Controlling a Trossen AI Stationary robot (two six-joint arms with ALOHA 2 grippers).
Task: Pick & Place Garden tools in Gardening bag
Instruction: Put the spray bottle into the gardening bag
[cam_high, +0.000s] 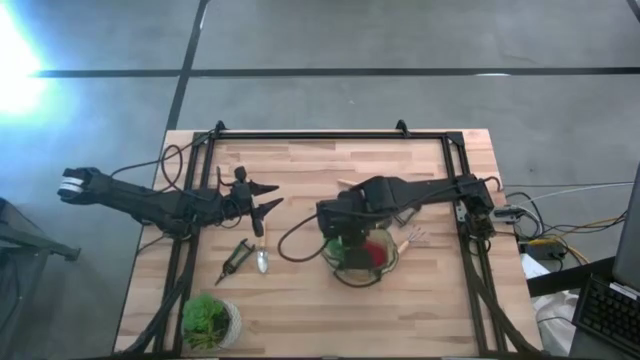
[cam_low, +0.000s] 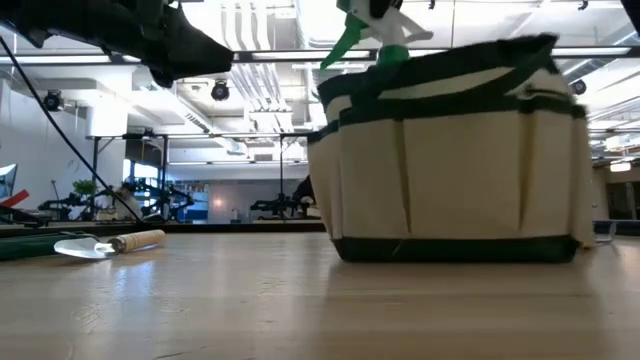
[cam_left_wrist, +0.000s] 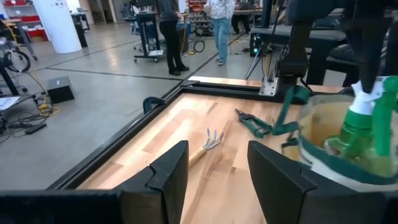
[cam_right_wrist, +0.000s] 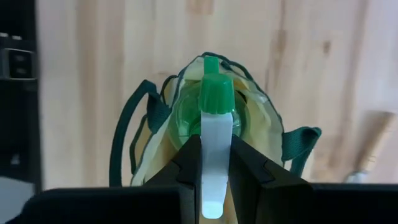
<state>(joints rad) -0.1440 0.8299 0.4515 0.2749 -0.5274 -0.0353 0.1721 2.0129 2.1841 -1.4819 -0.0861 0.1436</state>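
The spray bottle (cam_right_wrist: 211, 124) is held clamped by the right end effector (cam_right_wrist: 211, 163) in the gardening bag (cam_low: 455, 160) (placement step); release is required. The left end effector (cam_left_wrist: 211, 171) waits open.

Open workshop: concrete floor (cam_left_wrist: 93, 56), equipment stands (cam_left_wrist: 146, 31)

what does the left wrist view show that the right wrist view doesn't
Only the left wrist view shows the prongs of the rake fork lying flat on the table, the pruners beyond it, people standing in the room behind, and the left pincer open over bare wood.

Only the right wrist view looks straight down into the bag.

Both show the green spray bottle sitting in the bag, the bag's green straps and the wooden tabletop.
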